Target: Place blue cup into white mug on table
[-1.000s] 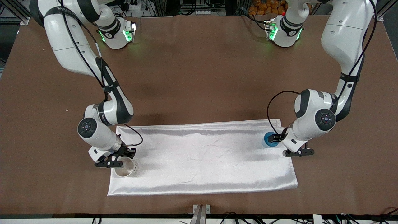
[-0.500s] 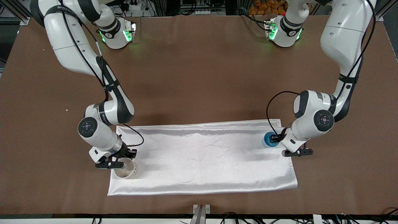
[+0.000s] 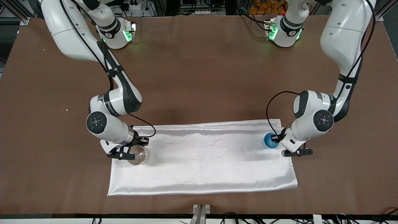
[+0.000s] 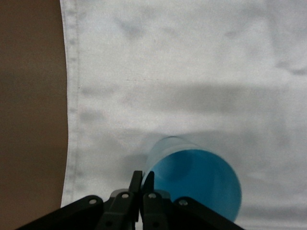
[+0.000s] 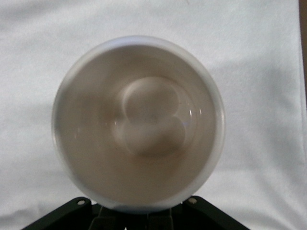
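The blue cup [image 3: 270,140] is at the white cloth's end toward the left arm. My left gripper [image 3: 279,138] is shut on its rim. In the left wrist view the fingers [image 4: 136,179] pinch the wall of the blue cup [image 4: 199,179], with one finger inside it. The white mug [image 3: 139,155] is over the cloth's other end, held by my right gripper [image 3: 130,152]. In the right wrist view the white mug [image 5: 139,124] shows mouth-up and empty. It hides its handle and the fingertips of my right gripper [image 5: 139,213]. The brown table [image 3: 199,77] spans the view.
A shiny white cloth [image 3: 202,165] lies flat on the table's part nearest the front camera, between the two grippers. A small metal bracket [image 3: 201,211] sits at the table's front edge.
My right gripper has moved the white mug away from the front camera and toward the table's middle. My left gripper and the blue cup have barely moved.
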